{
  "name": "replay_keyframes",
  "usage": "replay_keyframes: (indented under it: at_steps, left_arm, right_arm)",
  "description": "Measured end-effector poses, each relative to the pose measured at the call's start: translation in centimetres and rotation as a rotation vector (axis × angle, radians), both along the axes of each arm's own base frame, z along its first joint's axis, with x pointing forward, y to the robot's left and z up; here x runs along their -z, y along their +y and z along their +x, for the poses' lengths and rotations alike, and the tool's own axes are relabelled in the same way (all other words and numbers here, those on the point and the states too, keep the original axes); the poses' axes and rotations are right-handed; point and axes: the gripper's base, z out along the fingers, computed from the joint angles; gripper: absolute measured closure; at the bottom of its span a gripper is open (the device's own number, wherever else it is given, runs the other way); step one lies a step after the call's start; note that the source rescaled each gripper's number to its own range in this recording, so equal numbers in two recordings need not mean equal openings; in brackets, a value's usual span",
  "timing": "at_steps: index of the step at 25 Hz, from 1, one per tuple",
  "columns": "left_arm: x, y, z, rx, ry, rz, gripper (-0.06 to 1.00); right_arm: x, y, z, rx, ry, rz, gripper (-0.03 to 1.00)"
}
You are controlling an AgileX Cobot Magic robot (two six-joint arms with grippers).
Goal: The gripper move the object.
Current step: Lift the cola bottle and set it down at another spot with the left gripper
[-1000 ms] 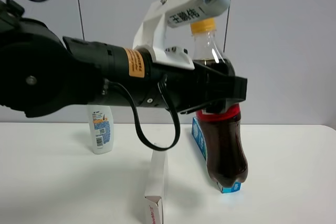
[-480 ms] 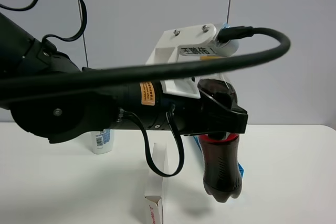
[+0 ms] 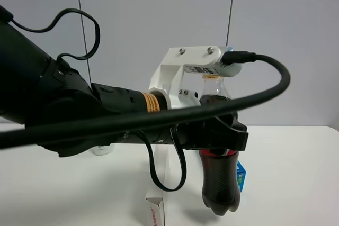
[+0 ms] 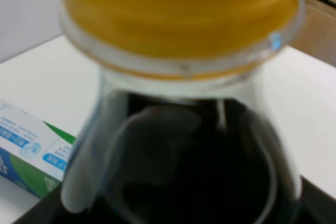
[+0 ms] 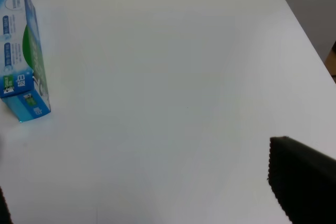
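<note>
Lowered toward the table since a second ago, the bottle [image 3: 220,183] is hanging above the table [image 3: 296,173], just beside the white box [image 3: 157,194]. Clamping it at the red label, the left gripper [image 3: 222,133] is probably keeping it near upright. Cola [image 4: 194,182] is filling it to the shoulder under the cap [image 4: 178,9]. Its jaws apart, the right gripper [image 5: 142,187] is holding nothing.

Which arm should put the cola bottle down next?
Left. The left hand is clamped on the cola bottle, holding it above the table. The right hand is open and holds nothing, off by the blue box.
</note>
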Motion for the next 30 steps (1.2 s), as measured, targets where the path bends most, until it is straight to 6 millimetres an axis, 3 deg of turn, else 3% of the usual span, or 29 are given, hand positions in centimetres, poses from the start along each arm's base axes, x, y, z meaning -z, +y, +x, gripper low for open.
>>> replay_keyframes:
  at_steps: [9,16,30]
  left_arm:
    - [0.4,-0.1,0.1,0.005,-0.001,0.001,0.94]
    - [2.3,-0.4,0.3,0.014,0.004,0.036,0.94]
    - [2.3,-0.5,0.3,0.051,-0.09,0.093,0.94]
  right_arm:
    - [0.0,0.0,0.0,0.0,0.0,0.0,-0.03]
    - [0.0,0.0,0.0,0.0,0.0,0.0,-0.03]
    - [0.0,0.0,0.0,0.0,0.0,0.0,-0.03]
